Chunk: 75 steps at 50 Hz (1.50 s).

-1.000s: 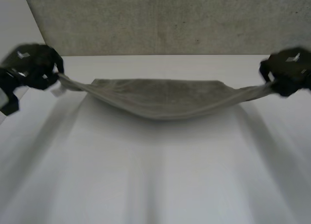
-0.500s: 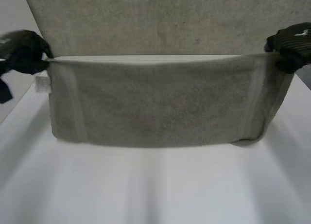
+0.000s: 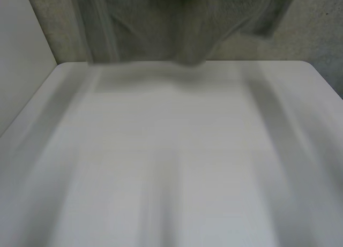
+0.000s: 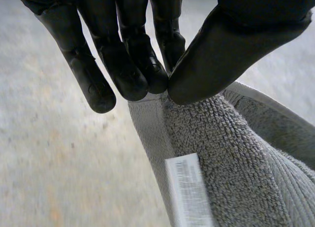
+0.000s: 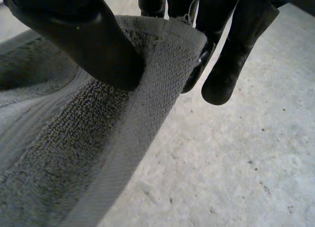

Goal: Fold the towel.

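The grey towel hangs high above the far edge of the white table, its lower part swinging in the air. In the left wrist view my left hand pinches one top corner of the towel between thumb and fingers, just above a white label. My right hand pinches the other top corner of the towel the same way, thumb pressed on the terry against the fingers behind the hem.
A grey speckled wall stands beyond the table's far edge. The table's rounded far corners sit at both sides, with a pale wall on the left.
Both hands have lifted the towel from a sag just over the table, through a stretched flat spread, to well above the far edge. The hands have risen out of the head view.
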Available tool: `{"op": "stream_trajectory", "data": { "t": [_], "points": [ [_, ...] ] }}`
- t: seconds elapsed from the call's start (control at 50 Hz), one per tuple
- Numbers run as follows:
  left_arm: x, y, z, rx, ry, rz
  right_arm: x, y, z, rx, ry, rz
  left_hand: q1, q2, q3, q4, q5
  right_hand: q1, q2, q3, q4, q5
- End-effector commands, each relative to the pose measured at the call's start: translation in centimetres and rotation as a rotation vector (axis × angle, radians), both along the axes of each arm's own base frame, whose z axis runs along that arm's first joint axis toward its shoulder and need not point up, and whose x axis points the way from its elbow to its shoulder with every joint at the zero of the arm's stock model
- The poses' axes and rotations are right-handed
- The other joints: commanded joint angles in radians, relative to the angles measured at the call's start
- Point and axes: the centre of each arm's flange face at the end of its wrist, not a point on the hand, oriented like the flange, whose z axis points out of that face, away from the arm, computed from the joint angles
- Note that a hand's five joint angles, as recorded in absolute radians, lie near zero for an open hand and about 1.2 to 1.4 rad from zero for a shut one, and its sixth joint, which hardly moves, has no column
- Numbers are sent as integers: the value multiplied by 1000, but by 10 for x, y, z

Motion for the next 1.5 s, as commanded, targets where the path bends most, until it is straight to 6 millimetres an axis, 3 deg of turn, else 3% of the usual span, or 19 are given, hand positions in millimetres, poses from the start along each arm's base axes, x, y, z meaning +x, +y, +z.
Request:
{"op": "stream_trajectory", "data": {
  "t": [0.02,0.06,0.1,0.12,0.16,0.22,0.26,0.28,0.32,0.46,0.56,0.7,0.8,0.9,1.0,1.04,1.12,1.26,1.5],
  "points": [
    [15,-14,-23,91,49,-26,6,-6,-37,119,50,60,91,47,51,38,58,61,76,62,56,56],
    [21,-22,-45,152,39,-9,8,-9,-52,163,73,78,91,47,51,38,58,61,76,62,56,56],
    [27,-30,-92,273,-2,-6,12,-12,-87,253,126,112,91,47,51,38,58,61,76,62,56,56],
    [27,-30,-93,274,-2,-7,12,-12,-87,253,126,112,91,47,51,38,58,61,76,62,56,56],
    [24,-30,-138,353,-69,-37,6,-17,-128,341,203,115,91,47,51,38,58,61,76,62,56,56],
    [22,-27,-162,387,-109,-48,5,-18,-149,380,250,115,91,47,51,38,58,61,76,62,56,56],
    [18,-20,-205,436,-187,-65,2,-14,-192,445,349,115,91,47,51,38,58,61,76,62,56,56],
    [18,-20,-205,436,-188,-65,2,-14,-193,445,349,115,91,47,51,38,58,61,76,62,56,56],
    [16,-10,-239,482,-252,-76,-1,-9,-238,511,436,109,91,47,51,38,58,61,76,62,56,56],
    [18,9,-273,558,-330,-83,-18,1,-294,647,517,76,91,47,51,38,58,61,76,62,56,56],
    [43,22,-261,582,-344,-64,-36,13,-290,724,497,54,91,47,51,38,58,61,76,62,56,56],
    [81,50,-201,530,-335,-33,-63,48,-209,698,452,8,91,47,51,38,58,61,76,62,56,56],
    [88,70,-170,502,-311,-22,-69,71,-161,638,398,52,91,47,51,38,58,61,76,62,56,56],
    [81,79,-168,525,-278,-58,-66,77,-139,599,363,99,91,47,51,38,58,61,76,62,56,56],
    [73,75,-180,548,-271,-87,-64,62,-153,650,331,126,91,47,51,38,58,61,76,62,56,56],
    [65,68,-192,558,-274,-111,-63,37,-170,687,325,104,91,47,51,38,58,61,76,62,56,56],
    [46,35,-216,568,-265,-114,-59,14,-191,730,318,75,91,47,51,38,58,61,76,62,56,56],
    [53,-19,-263,705,-228,-31,-51,-37,-247,766,391,20,91,47,51,38,58,61,76,62,56,56],
    [27,-45,-299,717,-300,18,-35,-62,-299,813,420,-61,91,47,51,38,58,61,76,62,56,56]
  ]
}}
